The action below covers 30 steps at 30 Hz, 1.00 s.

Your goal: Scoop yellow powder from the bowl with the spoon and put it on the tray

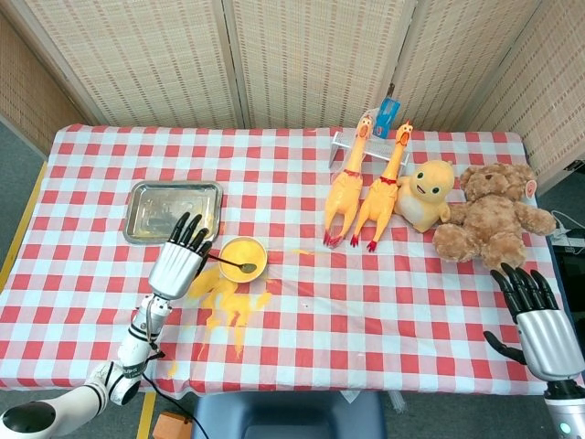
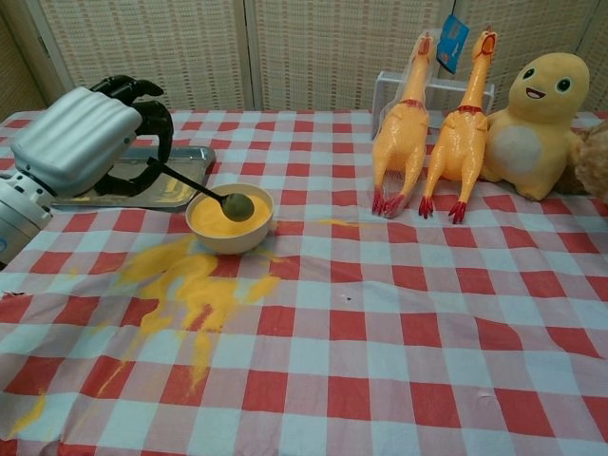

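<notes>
- Two robot hands show: the left robot hand (image 2: pixel 81 138) grips the handle of the one spoon (image 2: pixel 201 191), fingers curled round it; the right robot hand (image 1: pixel 533 311) holds nothing, its dark fingers spread apart and pointing away from the robot, at the near right edge of the surface (image 1: pixel 411 293).
- One spoon runs from the left robot hand out to its right, its round head over the one bowl (image 2: pixel 231 219); the chest view shows the head just above the powder or touching it, which of the two I cannot tell.
- One white bowl, filled with yellow powder (image 2: pixel 220 220), stands just right of the left robot hand.
- One metal tray (image 1: pixel 174 210) lies just beyond the left robot hand, apart from the bowl, with a little yellow dust in its near right corner.
- One large patch of spilled powder (image 2: pixel 185 290) spreads over the red-and-white checked cloth on the near side of the bowl, below and right of the left robot hand; a small streak lies further right of the bowl.
- Two rubber chickens (image 1: pixel 366 187) lie side by side well to the right of the left robot hand, heads against a small white rack (image 1: pixel 347 142).
- One yellow plush duck (image 1: pixel 426 194) sits beside them, and one brown teddy bear (image 1: pixel 492 215) lies just beyond the right robot hand.
</notes>
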Each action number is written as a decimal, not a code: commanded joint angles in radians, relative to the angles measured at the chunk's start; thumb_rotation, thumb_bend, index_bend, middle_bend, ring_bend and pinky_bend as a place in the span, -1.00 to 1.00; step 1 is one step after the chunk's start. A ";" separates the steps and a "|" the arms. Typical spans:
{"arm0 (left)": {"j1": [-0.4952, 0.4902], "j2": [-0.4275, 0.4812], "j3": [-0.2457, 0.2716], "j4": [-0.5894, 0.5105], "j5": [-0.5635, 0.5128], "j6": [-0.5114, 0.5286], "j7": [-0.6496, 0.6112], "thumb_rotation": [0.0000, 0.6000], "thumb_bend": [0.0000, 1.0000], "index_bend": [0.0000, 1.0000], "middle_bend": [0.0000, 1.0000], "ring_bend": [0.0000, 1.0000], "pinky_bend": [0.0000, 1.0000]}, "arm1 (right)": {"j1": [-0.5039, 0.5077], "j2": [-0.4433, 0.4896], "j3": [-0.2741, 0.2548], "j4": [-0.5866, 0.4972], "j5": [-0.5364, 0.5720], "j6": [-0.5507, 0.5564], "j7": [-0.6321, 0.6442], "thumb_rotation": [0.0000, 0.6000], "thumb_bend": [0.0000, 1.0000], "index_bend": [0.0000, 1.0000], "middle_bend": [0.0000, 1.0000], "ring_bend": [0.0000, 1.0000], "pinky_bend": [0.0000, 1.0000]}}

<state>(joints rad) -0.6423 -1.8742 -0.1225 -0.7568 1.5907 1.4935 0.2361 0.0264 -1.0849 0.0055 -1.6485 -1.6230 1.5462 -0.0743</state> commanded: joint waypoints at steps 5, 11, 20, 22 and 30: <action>-0.009 -0.016 0.002 0.028 -0.006 -0.029 0.033 1.00 0.32 0.76 -0.29 -0.75 -0.73 | -0.006 0.005 -0.001 -0.002 -0.008 0.013 0.007 1.00 -0.78 -1.00 -1.00 -1.00 -1.00; -0.018 -0.044 0.002 0.107 -0.008 -0.034 0.028 1.00 0.32 0.76 -0.29 -0.74 -0.73 | -0.009 0.007 0.000 -0.002 -0.007 0.018 0.009 1.00 -0.78 -1.00 -1.00 -1.00 -1.00; -0.037 -0.087 -0.005 0.237 -0.015 -0.029 -0.007 1.00 0.32 0.76 -0.27 -0.72 -0.72 | -0.007 0.007 0.002 -0.002 0.000 0.010 0.006 1.00 -0.78 -1.00 -1.00 -1.00 -1.00; -0.045 -0.097 -0.009 0.268 -0.019 -0.029 -0.014 1.00 0.32 0.76 -0.26 -0.71 -0.72 | -0.007 0.008 0.002 -0.003 0.001 0.009 0.008 1.00 -0.78 -1.00 -1.00 -1.00 -1.00; -0.077 -0.133 -0.015 0.386 -0.031 -0.038 -0.041 1.00 0.32 0.76 -0.25 -0.70 -0.71 | -0.009 0.010 0.005 -0.006 0.004 0.012 0.008 1.00 -0.78 -1.00 -1.00 -1.00 -1.00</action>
<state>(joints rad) -0.7104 -1.9983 -0.1359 -0.3873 1.5634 1.4564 0.2042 0.0176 -1.0745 0.0101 -1.6544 -1.6187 1.5584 -0.0658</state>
